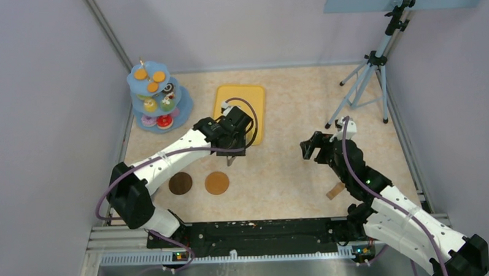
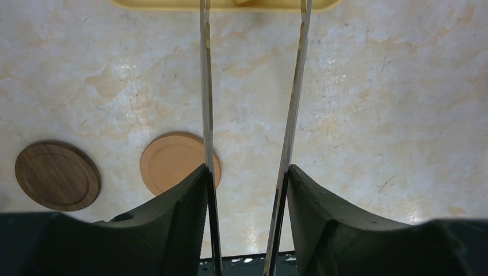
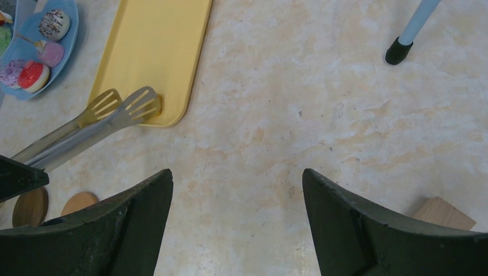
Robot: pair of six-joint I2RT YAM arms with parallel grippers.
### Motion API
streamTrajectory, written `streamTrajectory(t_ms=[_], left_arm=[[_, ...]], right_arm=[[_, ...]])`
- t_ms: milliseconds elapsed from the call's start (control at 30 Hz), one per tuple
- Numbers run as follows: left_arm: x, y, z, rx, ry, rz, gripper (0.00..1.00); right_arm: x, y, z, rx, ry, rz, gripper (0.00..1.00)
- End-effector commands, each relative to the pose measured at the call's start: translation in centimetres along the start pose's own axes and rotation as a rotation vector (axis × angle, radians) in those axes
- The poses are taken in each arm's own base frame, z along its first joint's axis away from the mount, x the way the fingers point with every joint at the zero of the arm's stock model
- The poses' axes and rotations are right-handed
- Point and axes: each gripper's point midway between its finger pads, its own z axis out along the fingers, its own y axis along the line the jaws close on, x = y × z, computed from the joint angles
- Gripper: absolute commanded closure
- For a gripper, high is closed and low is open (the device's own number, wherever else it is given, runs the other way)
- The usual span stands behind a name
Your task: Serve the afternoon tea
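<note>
left end effector (image 2: pixel 247 169) is seen clenched on the metal tongs (image 2: pixel 293 86), both tong arms pressed between its fingers, the tong tips held at the near edge of the yellow tray (image 1: pixel 240 92). right end effector (image 3: pixel 236 172) is spread apart and empty. a dark coaster (image 1: pixel 180 183) and a light coaster (image 1: pixel 217 182) are laid side by side on the surface at 7 o'clock of the left end effector. orange biscuits (image 1: pixel 149 77) and toy doughnuts (image 1: pixel 164 121) are seen on the blue tiered stand (image 1: pixel 184 108) at 9 o'clock of the tray.

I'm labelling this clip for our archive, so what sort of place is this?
Probably a robot lab test cell, not a tea room: plain grey walls box in the tabletop, two robot arms are bolted to a rail, and a tripod stands on it.
</note>
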Motion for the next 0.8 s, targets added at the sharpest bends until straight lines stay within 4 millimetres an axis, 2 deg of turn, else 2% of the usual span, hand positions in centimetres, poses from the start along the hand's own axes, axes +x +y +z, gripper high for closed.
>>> streamTrajectory(t_ms=[0, 167, 300, 567, 767], left_arm=[[-2.5, -2.0, 0.0, 0.028, -0.071, -0.039, 0.43], [-1.8, -1.8, 0.9, -0.019, -0.047, -0.034, 0.43], [-1.3, -1.3, 0.5, -0.084, -0.035, -0.031, 0.43], [-0.1, -2.4, 1.5, -0.048, 0.003, -0.045, 0.47], [-0.5, -2.4, 1.3, -0.043, -0.008, -0.044, 0.52]], right_arm=[[-1.1, 0.7, -0.1, -0.030, -0.037, 0.018, 0.18], [-1.1, 0.6, -0.1, -0.028, -0.039, 0.017, 0.18], [-1.1, 0.6, -0.1, -0.028, -0.039, 0.015, 0.18], [-1.3, 0.9, -0.1, -0.036, -0.043, 0.017, 0.18], [-1.7, 0.7, -0.4, -0.030, -0.054, 0.016, 0.18]])
